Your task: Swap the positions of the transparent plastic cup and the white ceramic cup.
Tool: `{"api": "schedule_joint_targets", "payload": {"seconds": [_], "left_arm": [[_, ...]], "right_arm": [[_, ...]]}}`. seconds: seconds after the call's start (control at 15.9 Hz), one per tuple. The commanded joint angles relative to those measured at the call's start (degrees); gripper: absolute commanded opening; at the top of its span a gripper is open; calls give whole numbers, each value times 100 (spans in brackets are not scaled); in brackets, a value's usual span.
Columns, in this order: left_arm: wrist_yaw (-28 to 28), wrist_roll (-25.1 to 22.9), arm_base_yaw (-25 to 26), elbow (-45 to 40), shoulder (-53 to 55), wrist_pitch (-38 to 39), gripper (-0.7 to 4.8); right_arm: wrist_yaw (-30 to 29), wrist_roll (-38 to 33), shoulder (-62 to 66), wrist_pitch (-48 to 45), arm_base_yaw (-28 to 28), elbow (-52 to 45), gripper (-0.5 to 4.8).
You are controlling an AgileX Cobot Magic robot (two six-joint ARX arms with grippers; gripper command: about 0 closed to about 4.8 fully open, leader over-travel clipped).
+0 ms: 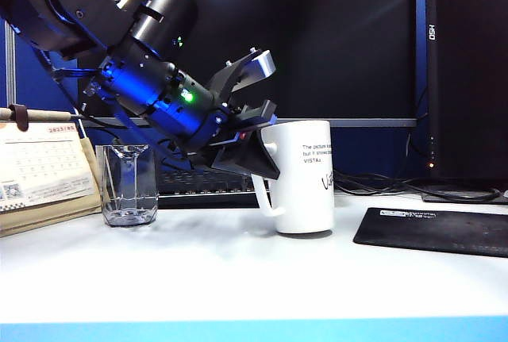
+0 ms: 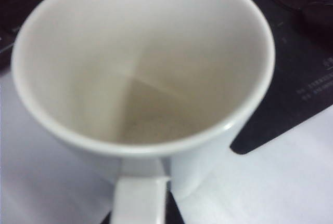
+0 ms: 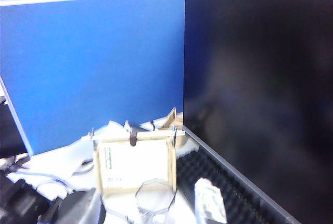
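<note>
While the transparent plastic cup [image 1: 127,186] waits at left-centre of the exterior frame, my left gripper [image 1: 252,154] pinches the white ceramic cup [image 1: 300,177] by its handle at centre (seemingly still on the table); next comes a release. My right gripper is unseen, apparently half open.

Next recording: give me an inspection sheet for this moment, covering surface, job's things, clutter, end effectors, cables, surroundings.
Surface: white tabletop, bare in front.
Job's things: tall glossy white ceramic mug stands upright at centre; small clear faceted plastic cup stands to its left, apart.
Clutter: desk calendar far left; black mat right; black keyboard behind.
End effectors: left end effector shut on the mug's handle side; right end effector not in view.
Cables: black cables behind the mat.
Surroundings: dark monitors, blue partition.
</note>
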State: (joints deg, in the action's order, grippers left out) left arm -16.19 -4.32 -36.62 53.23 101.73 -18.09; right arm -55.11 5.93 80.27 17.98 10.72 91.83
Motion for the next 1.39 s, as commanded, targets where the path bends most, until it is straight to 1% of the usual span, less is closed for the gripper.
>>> {"api": "schedule_joint_targets", "payload": {"seconds": [0.06, 0.19, 0.38, 0.44, 0.57, 0.76, 1.07, 1.14, 1.26, 1.32, 1.39], "left_arm": [[24, -153, 4, 48, -46, -435, -6], [92, -238, 17, 260, 57, -407, -6], [103, -317, 83, 870, 208, -70, -6], [70, -262, 90, 990, 243, -7, -6], [50, -214, 50, 1016, 356, 210, -6], [57, -212, -7, 1019, 619, 227, -6], [122, -221, 4, 1019, 629, 264, -3], [120, -234, 2, 1019, 629, 262, 33], [120, -227, 2, 1019, 627, 267, 183], [120, -168, 2, 1019, 627, 321, 289], [118, -101, 2, 1019, 625, 382, 315]], "right_arm": [[-13, 31, -125, -15, -146, 39, 238], [-13, 31, -131, 2, -184, 39, 238], [-35, 28, -151, 68, -184, 39, 238], [-35, 33, -175, 118, -190, 39, 238], [-35, 33, -229, 151, -201, 39, 238], [-35, 39, -269, 195, -214, 39, 238], [-39, 39, -278, 195, -214, 39, 238], [-37, 39, -278, 195, -214, 39, 238], [-35, 39, -278, 195, -214, 39, 238], [-37, 39, -278, 195, -216, 39, 238], [-35, 39, -278, 195, -216, 39, 238]]}}
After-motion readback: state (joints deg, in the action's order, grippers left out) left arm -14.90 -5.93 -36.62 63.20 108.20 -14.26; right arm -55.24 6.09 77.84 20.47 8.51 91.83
